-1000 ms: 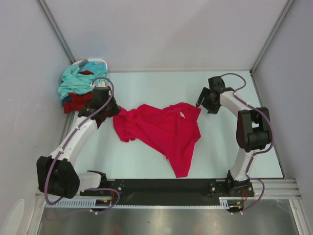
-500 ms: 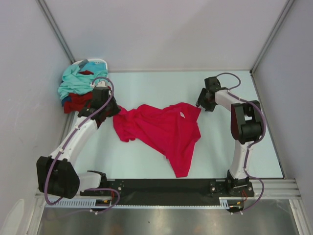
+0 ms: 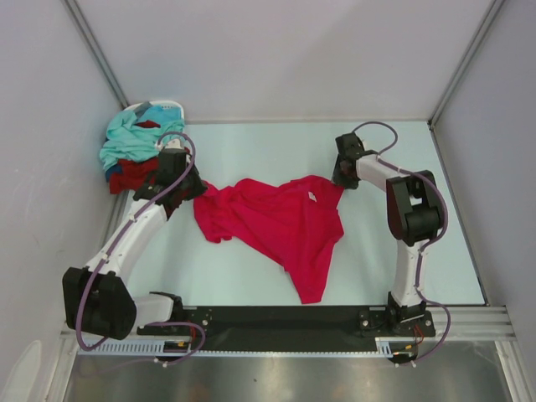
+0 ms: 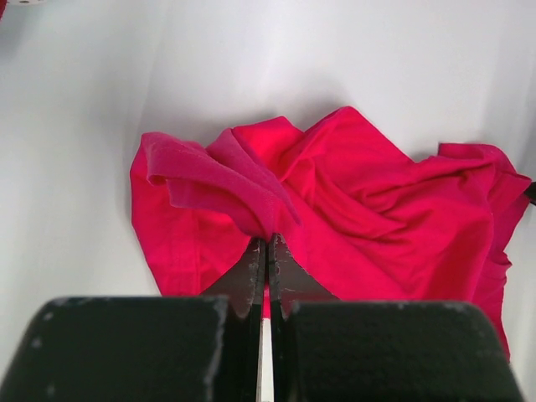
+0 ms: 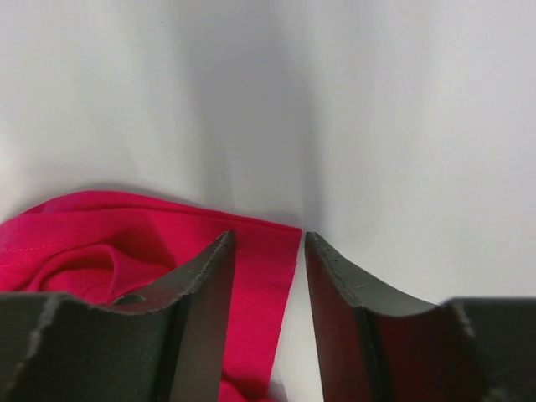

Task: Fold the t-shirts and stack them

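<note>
A crimson-pink t-shirt lies rumpled in the middle of the table. My left gripper sits at its upper left corner. In the left wrist view that gripper is shut on a raised fold of the pink t-shirt. My right gripper is at the shirt's upper right corner. In the right wrist view its jaws stand apart, straddling the hemmed corner of the shirt, which lies flat between them. A light teal t-shirt and a dark maroon one are heaped at the back left.
The heap spills over a small white basket in the back left corner. Grey walls close in the table on the left, back and right. A black rail with both arm bases runs along the near edge.
My right gripper has moved left to the shirt's upper right corner and its jaws have narrowed around the hem. The left arm and the shirt have not moved.
</note>
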Controlling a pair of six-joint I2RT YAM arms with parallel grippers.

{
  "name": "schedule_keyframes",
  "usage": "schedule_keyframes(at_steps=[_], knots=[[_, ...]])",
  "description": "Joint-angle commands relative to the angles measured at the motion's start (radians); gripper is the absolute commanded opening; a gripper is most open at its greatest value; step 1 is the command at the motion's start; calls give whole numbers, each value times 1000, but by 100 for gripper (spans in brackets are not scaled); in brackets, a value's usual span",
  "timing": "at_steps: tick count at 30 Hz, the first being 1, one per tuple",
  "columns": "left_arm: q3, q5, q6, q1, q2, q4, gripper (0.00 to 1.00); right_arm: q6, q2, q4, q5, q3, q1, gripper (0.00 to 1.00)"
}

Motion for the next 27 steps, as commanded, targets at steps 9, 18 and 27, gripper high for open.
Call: schedule_keyframes(at_steps=[9,18,27], knots=[[93,-15,42,9,20,13,0,-60,2,-10,51,8,-30,0],[596,156,186,49,203,45,0,-244,-205,10,-56,468,-94,0],[966,236,150,49,217,36,0,-381,-454,88,-170,660,-87,0]])
